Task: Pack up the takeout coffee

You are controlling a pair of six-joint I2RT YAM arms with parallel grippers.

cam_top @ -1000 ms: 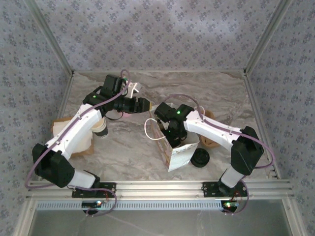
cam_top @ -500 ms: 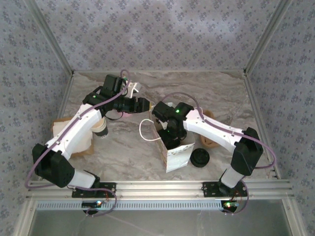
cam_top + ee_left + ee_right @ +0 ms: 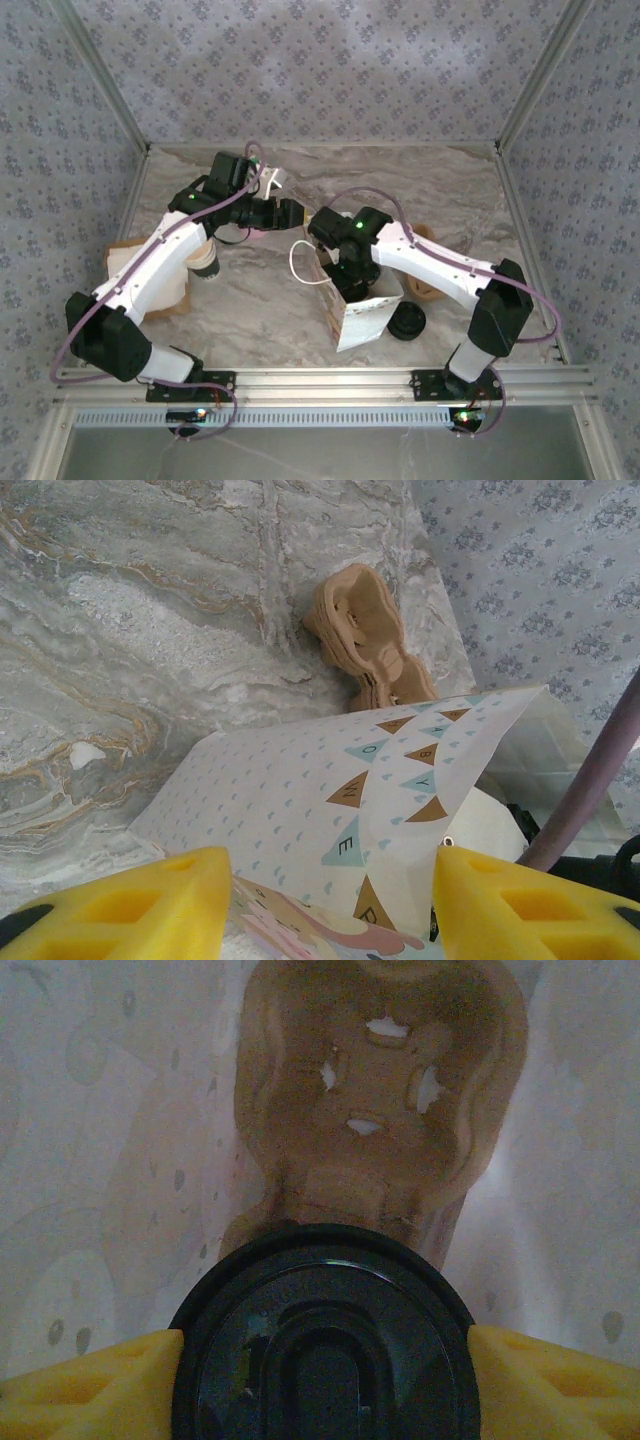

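The right gripper (image 3: 325, 1390) is clamped on the takeout coffee (image 3: 325, 1345), fingers pressing either side of its black lid. That way the cup seems to hang level beneath the wrist, down inside the white paper bag (image 3: 70, 1110). Just ahead of the fingers, deeper in the bag, lies a brown pulp carrier (image 3: 370, 1110), likely the seat meant for it. To that gripper's left, near the bag's mouth, the left gripper (image 3: 330, 885) hovers with jaws apart, holding nothing I can make out, perhaps ready to steady the bag.

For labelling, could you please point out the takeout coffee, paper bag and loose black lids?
takeout coffee (image 3: 325, 1345): right wrist view, lid top.
paper bag (image 3: 300, 770): left wrist view, patterned side.
black lids (image 3: 407, 320): top external view, uppermost lid.
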